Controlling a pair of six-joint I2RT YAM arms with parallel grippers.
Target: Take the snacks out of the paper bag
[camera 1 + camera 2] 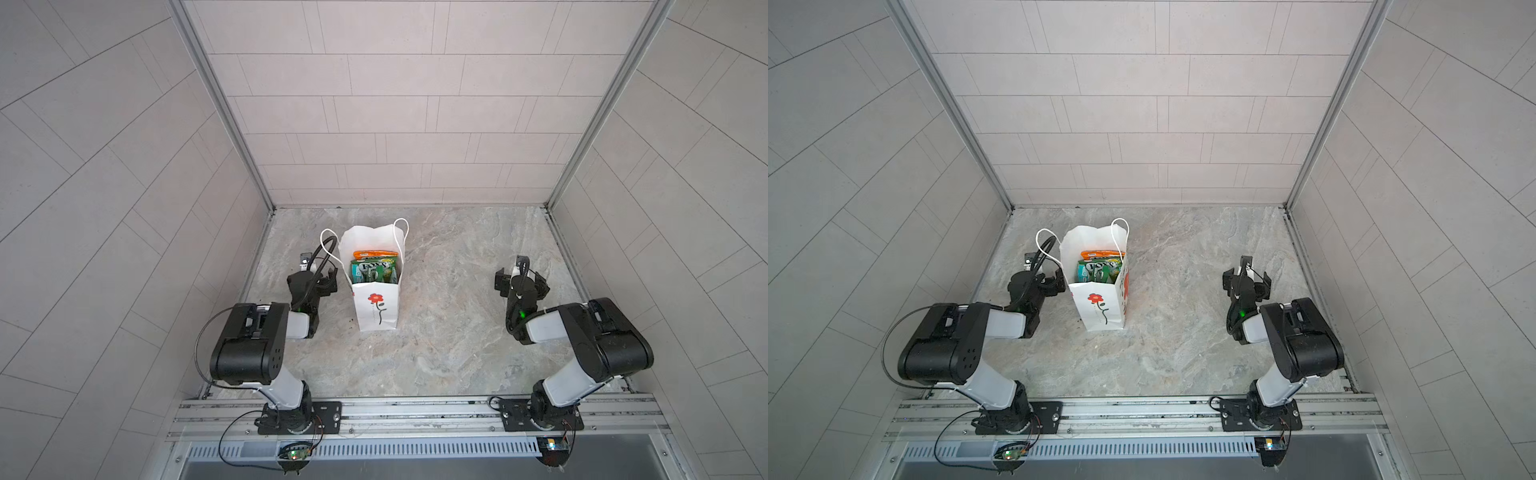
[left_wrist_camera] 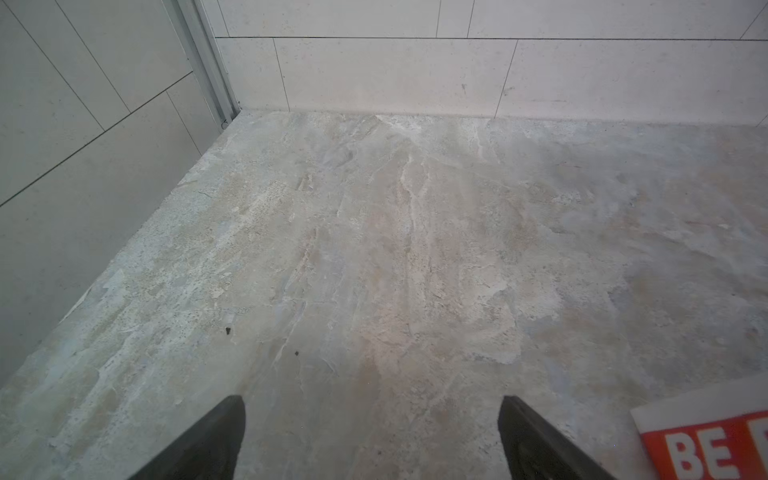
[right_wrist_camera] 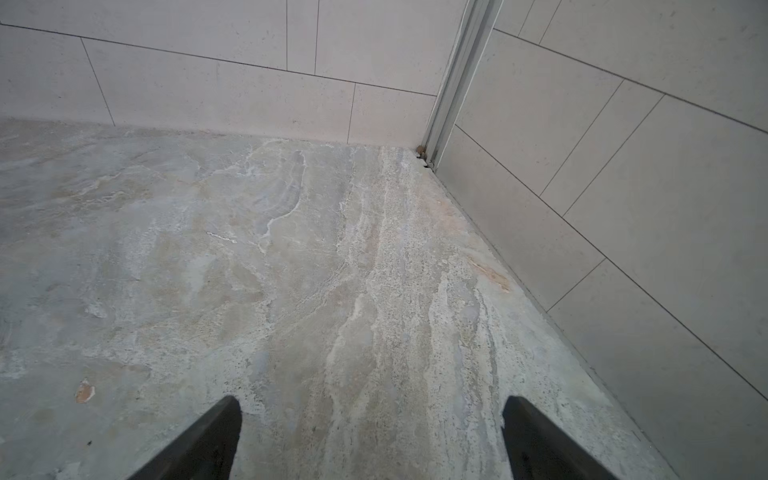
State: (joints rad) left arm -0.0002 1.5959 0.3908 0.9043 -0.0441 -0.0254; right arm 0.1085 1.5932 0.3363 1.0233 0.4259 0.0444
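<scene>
The white paper bag with a red flower drawing stands upright left of the table's middle, its mouth open. Several snacks stand inside it: green "FOX'S" pouches with an orange one behind them. My left gripper hovers just left of the bag, open and empty. In the left wrist view its fingers stand wide over bare table, with the bag's red-printed side at the edge. My right gripper is open and empty, far right of the bag.
The marble-look tabletop is closed in by tiled walls at the back and on both sides. A metal rail carrying both arm bases runs along the front edge. The bag's cord handles stick up beside my left wrist cable.
</scene>
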